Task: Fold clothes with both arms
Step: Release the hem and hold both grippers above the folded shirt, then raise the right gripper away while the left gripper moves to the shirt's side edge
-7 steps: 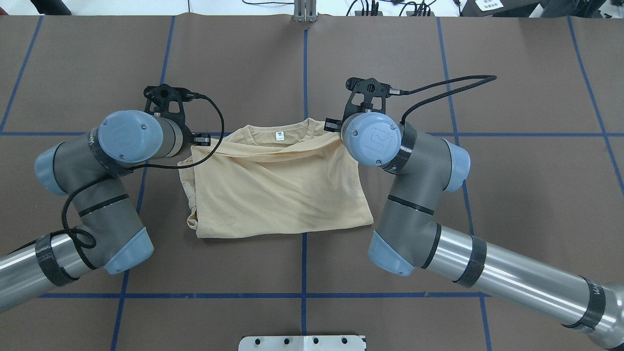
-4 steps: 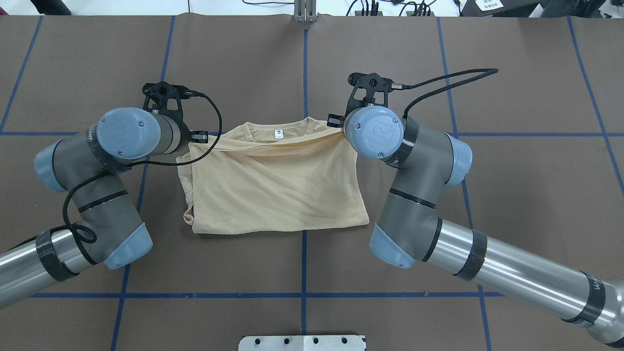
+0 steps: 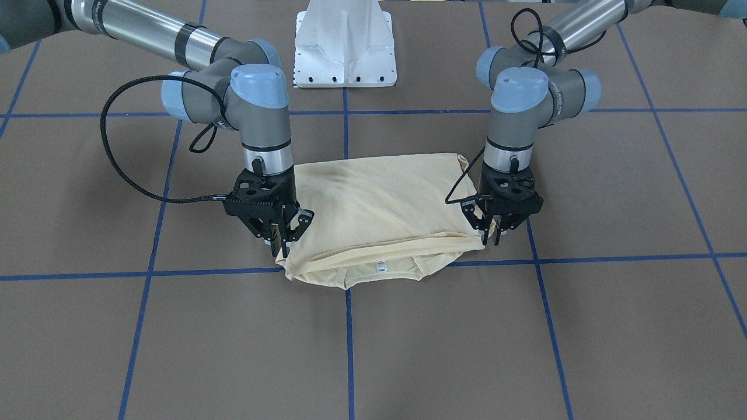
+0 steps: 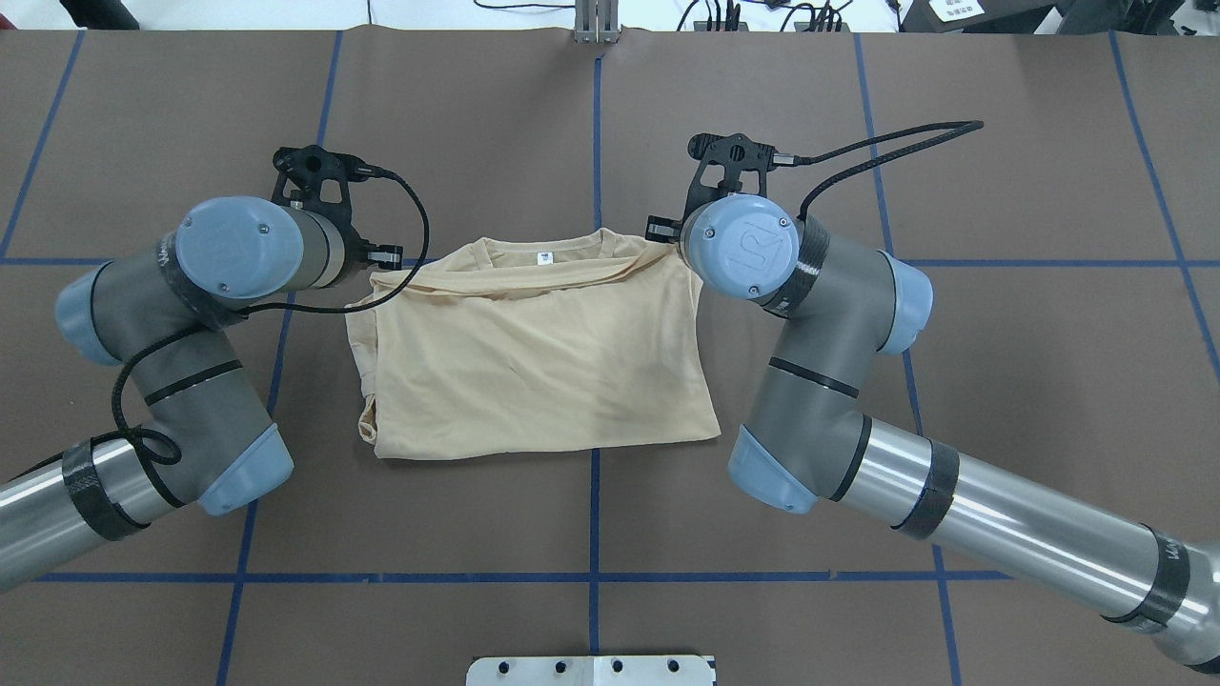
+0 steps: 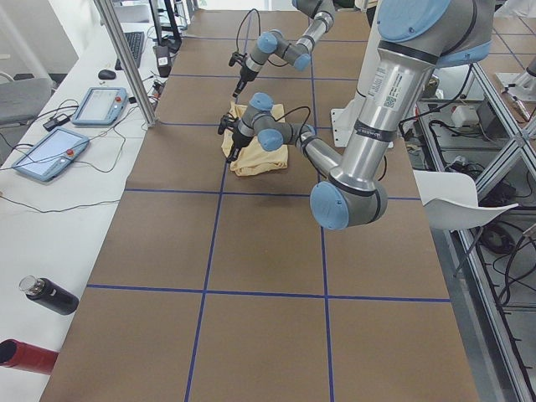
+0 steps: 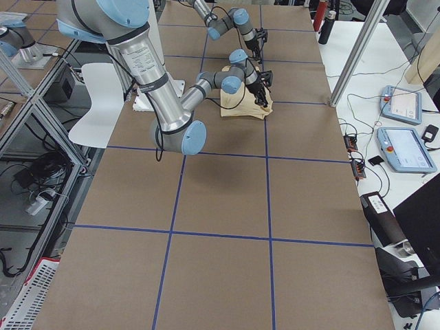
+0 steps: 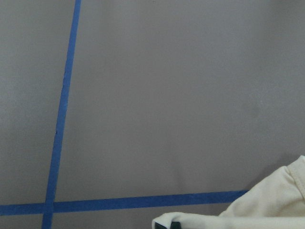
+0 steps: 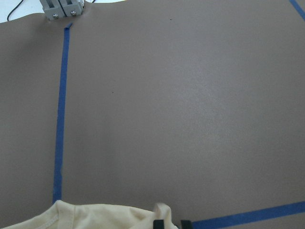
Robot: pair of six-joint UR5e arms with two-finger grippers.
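The pale yellow T-shirt (image 4: 534,372) lies folded in the middle of the brown table (image 4: 1001,381), well away from all four edges. Its neck hole and little white label (image 4: 543,256) point to the far edge, away from the robot. The top layer of cloth reaches up to the neck, and its edge is loose between the two grippers. The left gripper (image 3: 493,232) points down at the shirt's far left corner, its fingers letting go of a bit of that cloth edge. The right gripper (image 3: 280,240) points down at the far right corner and lets go of the cloth edge there too.
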